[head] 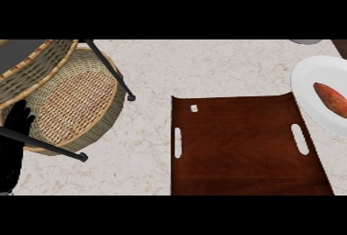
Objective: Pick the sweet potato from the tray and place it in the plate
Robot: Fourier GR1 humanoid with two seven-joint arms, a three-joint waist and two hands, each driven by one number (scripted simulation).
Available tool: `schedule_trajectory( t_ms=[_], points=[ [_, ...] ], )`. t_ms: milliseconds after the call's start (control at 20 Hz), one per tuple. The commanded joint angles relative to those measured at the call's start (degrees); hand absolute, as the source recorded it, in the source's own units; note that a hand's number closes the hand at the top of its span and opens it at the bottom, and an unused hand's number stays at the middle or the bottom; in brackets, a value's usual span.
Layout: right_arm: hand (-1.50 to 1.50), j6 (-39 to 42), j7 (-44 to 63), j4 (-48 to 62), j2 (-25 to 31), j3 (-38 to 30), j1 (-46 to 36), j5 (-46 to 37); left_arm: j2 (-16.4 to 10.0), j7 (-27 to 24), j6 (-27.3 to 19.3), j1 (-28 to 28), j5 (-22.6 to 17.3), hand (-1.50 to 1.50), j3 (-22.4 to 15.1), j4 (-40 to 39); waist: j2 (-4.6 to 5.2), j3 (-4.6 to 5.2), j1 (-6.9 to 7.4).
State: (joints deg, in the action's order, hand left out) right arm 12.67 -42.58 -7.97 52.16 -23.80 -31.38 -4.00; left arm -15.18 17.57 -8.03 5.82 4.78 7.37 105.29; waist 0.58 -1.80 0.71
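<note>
Lying on the plate (306,85) at far right, the sweet potato (331,99) sits across the tray (237,147) from the left hand (15,121), fingers straight, at the left edge.

A pale, marbled stone counter (203,69) fills the view. On its left side lies a large round wicker basket (75,105), shallow, with a tan woven bottom and a thicker, greyer braided rim. A second woven basket (37,62) sits in the top left corner, overlapping the first one's upper edge; its inside looks dark grey.

Two thin black rods cross the large basket. One rod (112,71) slants down to a small rounded foot on the counter just beside the basket's right rim. The other rod (47,144) runs from the left edge to a foot at the basket's lower rim.

At the top right edge, a small grey object (308,41) is only partly visible.
</note>
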Motion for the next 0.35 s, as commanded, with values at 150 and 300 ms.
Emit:
schedule_trajectory(
  t_ms=[150, 300],
  points=[
    [-1.50, -2.10, 0.33, 1.54, 0.88, -1.05, 0.88, 0.50, 6.52, -0.27, 2.73, 0.11, -1.95, 0.00, -7.31, -5.60, 1.49, 1.31, 0.01],
    [-1.50, -5.00, 0.04, 1.67, 0.15, -0.53, 1.36, -0.25, 6.02, -1.00, 3.67, -0.19, -2.45, 0.00, -6.22, -6.12, 1.76, 1.27, 0.56]
  ],
)
